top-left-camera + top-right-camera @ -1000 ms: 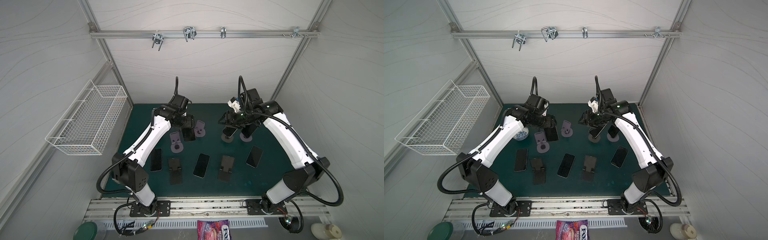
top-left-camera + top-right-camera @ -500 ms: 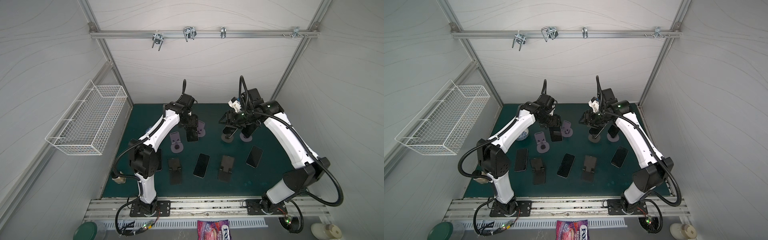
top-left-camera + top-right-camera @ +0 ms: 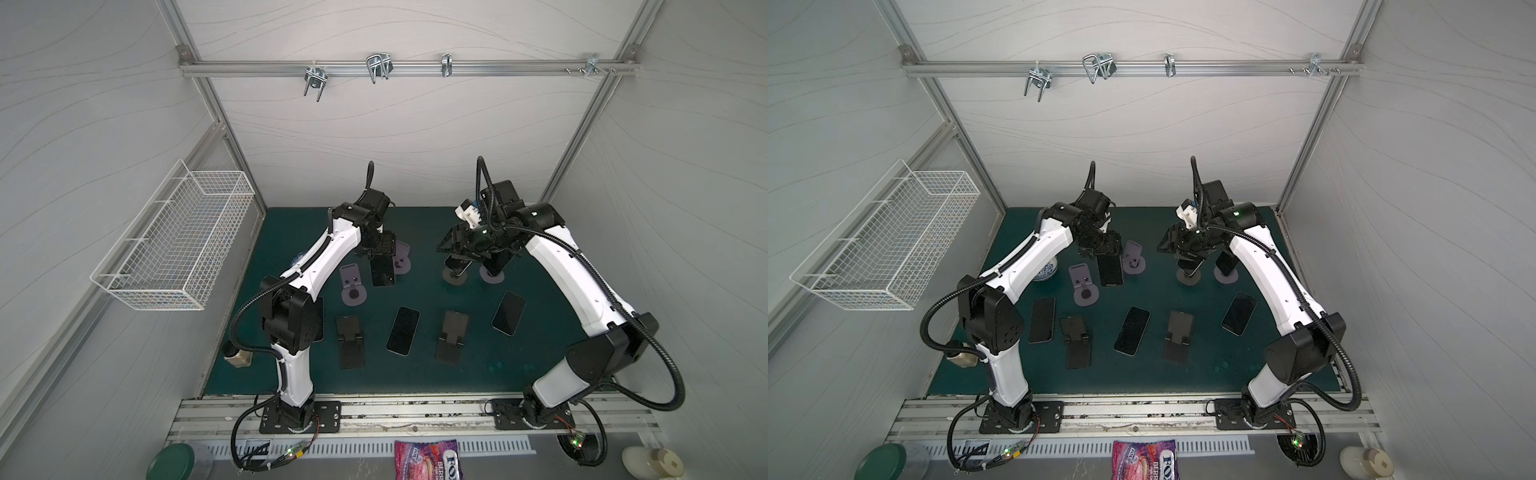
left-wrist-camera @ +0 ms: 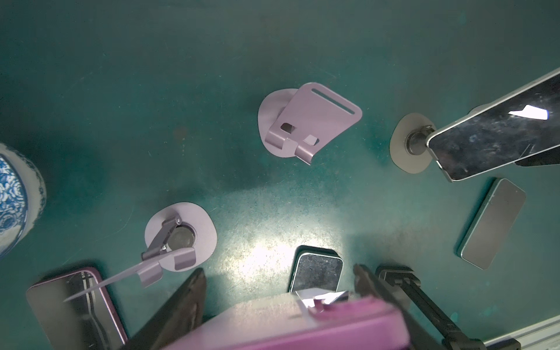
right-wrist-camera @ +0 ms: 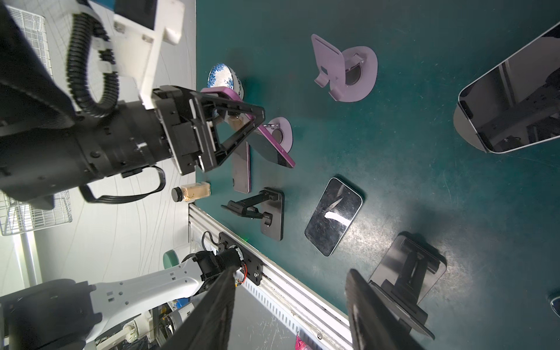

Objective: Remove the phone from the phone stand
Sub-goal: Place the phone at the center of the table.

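Note:
My left gripper (image 3: 380, 246) (image 3: 1100, 248) is shut on a purple phone (image 3: 382, 271) (image 3: 1111, 270) and holds it by its top edge above the green mat, tilted. In the left wrist view the phone (image 4: 303, 321) fills the space between the fingers (image 4: 181, 303). Two purple phone stands (image 4: 309, 121) (image 4: 178, 239) stand empty beside it. My right gripper (image 3: 446, 246) (image 5: 291, 312) is open with nothing in it, hovering by two grey stands that each carry a phone (image 3: 457, 265) (image 3: 496, 264); one shows as the phone (image 5: 512, 112) in the right wrist view.
Phones lie flat on the mat (image 3: 403, 330) (image 3: 508, 312) (image 3: 1042, 320). Two black folding stands (image 3: 350, 340) (image 3: 453, 336) sit near the front. A blue-and-white bowl (image 3: 1045, 272) and a small bottle (image 3: 237, 357) are at the left edge; a wire basket (image 3: 178, 245) hangs on the left wall.
The left arm's elbow has swung in to the right, and the gripper with the purple phone has shifted slightly right. The right arm has stayed still.

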You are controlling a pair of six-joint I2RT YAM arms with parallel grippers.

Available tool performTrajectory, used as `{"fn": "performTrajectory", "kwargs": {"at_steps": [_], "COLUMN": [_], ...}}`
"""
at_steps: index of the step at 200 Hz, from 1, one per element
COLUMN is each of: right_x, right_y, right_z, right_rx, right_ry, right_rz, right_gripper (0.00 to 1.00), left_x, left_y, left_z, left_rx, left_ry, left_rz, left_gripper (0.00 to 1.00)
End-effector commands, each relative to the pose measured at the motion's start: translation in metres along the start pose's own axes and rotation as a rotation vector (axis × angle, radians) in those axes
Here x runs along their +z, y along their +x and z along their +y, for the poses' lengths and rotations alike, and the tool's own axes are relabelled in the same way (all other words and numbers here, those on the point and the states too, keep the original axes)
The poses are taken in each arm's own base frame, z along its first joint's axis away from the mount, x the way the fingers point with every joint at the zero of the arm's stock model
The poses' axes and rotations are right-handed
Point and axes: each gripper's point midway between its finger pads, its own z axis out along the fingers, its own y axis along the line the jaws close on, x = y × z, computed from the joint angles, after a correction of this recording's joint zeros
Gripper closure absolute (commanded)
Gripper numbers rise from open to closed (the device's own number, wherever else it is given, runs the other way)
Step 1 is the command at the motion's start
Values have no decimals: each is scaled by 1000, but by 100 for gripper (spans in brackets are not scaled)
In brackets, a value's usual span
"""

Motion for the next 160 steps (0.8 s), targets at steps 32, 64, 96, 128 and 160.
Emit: {"fn": "performTrajectory", "kwargs": {"at_steps": [32, 64, 96, 128, 160], "right_x": [-2, -2, 0, -1, 1], "right_y": [-2, -7, -8, -8, -5], "right_z": [-6, -9, -9, -9, -10], "right_rx": [40, 49, 56, 60, 73], "right_ry": [2, 0, -8, -11, -21], "right_rz": [21, 16, 25, 28, 47], "right_gripper": [40, 41, 41, 41, 41], "left_x": [20, 35, 43, 47, 50], "left_y": [-12, -13, -15, -15, -14], "left_z": [4, 6, 7, 10, 20], "left_rx": [-23, -40, -64, -92, -158], "left_ry": [6, -5, -8, -15, -64], "left_rz": [34, 85, 110, 121, 134], "left_gripper": [28, 28, 29, 29, 31]}}
